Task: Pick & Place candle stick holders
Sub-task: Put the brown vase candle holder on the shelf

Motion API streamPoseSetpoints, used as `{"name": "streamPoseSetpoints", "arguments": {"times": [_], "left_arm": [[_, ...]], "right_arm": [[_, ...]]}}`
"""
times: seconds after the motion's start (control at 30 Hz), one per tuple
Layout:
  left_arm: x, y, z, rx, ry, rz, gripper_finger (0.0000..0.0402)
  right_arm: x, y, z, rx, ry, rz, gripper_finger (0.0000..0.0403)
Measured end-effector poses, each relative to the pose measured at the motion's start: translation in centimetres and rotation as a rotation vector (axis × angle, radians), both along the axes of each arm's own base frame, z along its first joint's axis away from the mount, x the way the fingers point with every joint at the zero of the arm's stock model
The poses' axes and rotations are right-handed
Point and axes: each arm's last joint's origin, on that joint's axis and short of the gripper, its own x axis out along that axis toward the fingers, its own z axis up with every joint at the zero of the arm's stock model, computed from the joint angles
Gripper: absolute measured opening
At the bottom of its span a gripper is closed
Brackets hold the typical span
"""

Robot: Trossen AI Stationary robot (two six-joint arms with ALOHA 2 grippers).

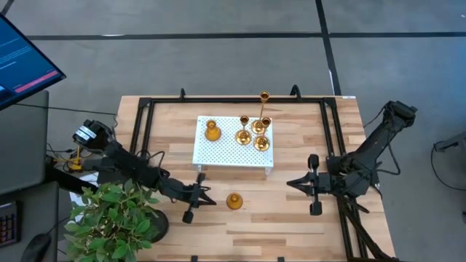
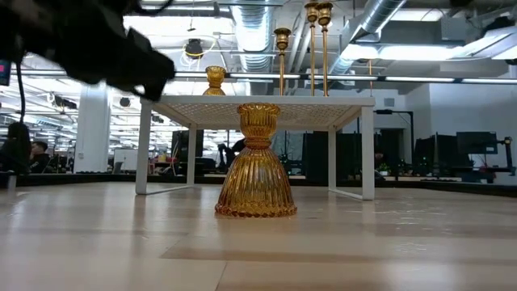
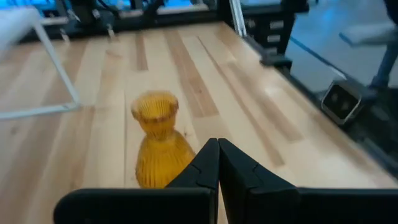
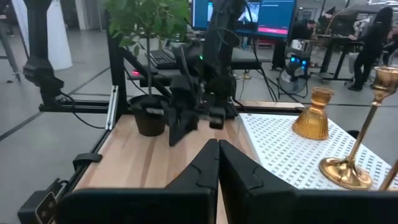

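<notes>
Four candle stick holders stand on the white tray. One amber holder sits on the worktop before the tray, unplaced. Left jaws beside it, shut, empty; right jaws shut, empty.

Glossy ribbed amber holder stands on a smooth pale wood table.

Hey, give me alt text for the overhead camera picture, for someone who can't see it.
Seen from above, a wooden table holds a white perforated tray carrying several gold candle holders, with one amber holder standing alone on the wood in front of it. The left gripper sits beside that holder, fingers shut; the right gripper waits opposite, also shut. A potted plant fills the lower left corner.
</notes>
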Motion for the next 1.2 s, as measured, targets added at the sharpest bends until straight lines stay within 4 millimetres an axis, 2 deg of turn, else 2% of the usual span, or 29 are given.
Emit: {"name": "streamPoseSetpoints", "arguments": {"times": [0.3, 0.53, 0.93, 1.2], "left_arm": [[1.5, 0.5, -2.4, 0.022, 0.068, 0.005, 0.0007], [2.4, 1.0, -3.8, -0.003, 0.097, 0.044, 0.0033], [3.1, 1.0, -4.1, -0.044, 0.020, 0.052, 0.0135], [4.5, 1.5, -2.7, -0.071, -0.037, 0.087, 0.0216]], "right_arm": [[-0.1, 0.1, 0.0, 0.000, 0.001, 0.006, 0.0000], [-0.1, 0.1, 0.0, -0.002, 0.002, 0.009, 0.0000], [0.0, 0.1, 0.0, -0.002, 0.003, 0.012, 0.0000], [0.0, 0.1, 0.0, -0.002, 0.003, 0.011, 0.0000]]}}
